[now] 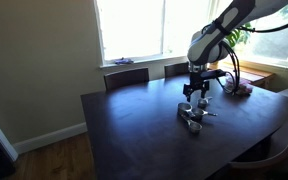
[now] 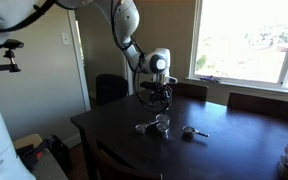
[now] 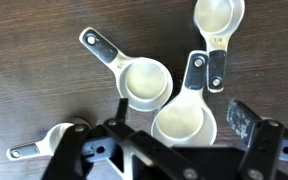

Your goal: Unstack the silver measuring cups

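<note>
1. Cups: silver measuring cups (image 3: pixel 144 80) lie spread on dark table (image 1: pixel 124 130), under gripper (image 3: pixel 164 140).
2. Handles, wrist view: ctr cup's runs upper-left, neighbour's straight up.
3. Jaws: wide open, holding nothing.

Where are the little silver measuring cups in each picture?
In an exterior view: the silver measuring cups sit on the dark table, right of the picture's middle.
In an exterior view: they lie near the picture's middle, on the table's near part.
Wrist view: four cups fill the picture, seen from above.
Shared landmark: the black gripper, open just above the cups in every view.
</note>
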Motion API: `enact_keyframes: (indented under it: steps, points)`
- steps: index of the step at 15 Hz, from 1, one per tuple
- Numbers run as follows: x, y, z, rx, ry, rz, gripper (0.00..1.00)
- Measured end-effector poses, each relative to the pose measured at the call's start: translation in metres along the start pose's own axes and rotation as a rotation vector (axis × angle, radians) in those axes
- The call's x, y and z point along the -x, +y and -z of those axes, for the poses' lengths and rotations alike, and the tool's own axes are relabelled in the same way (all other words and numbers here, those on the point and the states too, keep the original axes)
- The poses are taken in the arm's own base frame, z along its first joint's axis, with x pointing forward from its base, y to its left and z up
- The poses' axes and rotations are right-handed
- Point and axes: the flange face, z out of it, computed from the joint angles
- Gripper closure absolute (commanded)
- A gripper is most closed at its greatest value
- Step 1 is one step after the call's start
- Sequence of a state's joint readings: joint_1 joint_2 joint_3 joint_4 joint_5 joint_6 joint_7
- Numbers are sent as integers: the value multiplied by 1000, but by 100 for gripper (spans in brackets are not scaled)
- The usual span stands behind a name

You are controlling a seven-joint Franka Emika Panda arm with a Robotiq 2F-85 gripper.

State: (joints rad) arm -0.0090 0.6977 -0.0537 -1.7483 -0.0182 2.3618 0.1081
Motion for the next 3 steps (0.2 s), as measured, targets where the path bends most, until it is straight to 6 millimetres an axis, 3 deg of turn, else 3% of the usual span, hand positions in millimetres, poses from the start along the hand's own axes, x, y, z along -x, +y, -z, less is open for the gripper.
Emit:
enact_keyframes:
  steps: [3]
  points:
    - [3,4,0,-27,4,5,0]
